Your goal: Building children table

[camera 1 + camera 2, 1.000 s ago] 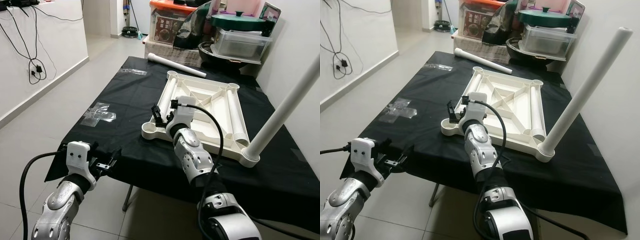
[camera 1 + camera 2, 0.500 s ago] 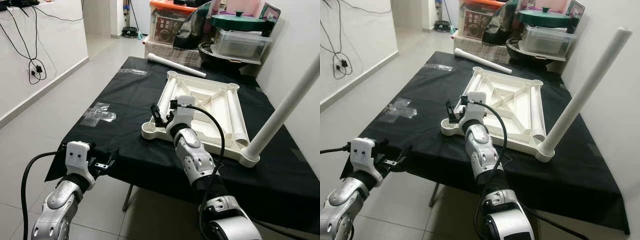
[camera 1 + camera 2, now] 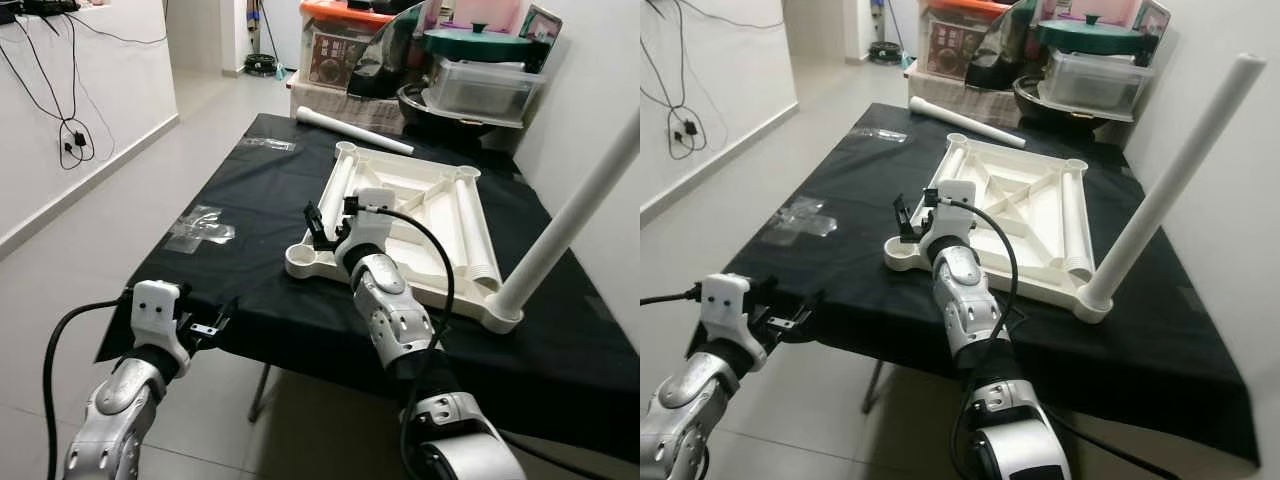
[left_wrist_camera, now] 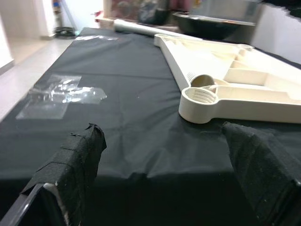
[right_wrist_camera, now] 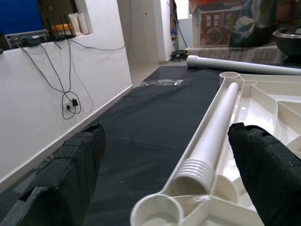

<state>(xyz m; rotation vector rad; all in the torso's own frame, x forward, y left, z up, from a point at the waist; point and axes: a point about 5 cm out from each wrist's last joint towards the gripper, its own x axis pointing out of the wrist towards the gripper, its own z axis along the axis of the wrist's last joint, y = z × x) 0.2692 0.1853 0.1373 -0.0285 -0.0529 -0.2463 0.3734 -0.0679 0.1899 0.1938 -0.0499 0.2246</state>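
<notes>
R claw [image 3: 322, 229] open over tabletop [image 3: 400, 215] corner socket; L claw [image 3: 212, 327] open at table [image 3: 250, 200] edge.

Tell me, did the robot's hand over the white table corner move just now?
Barely. The right gripper hovers open above the tabletop's near corner socket, just as it did a second ago; the tiny shift matches the whole picture shifting.

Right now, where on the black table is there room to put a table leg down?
The black cloth is bare on the robot's left of the white tabletop, between the crinkly plastic wrap and the loose leg at the far end. The far right is crowded with bins, and the tabletop fills the middle.
</notes>
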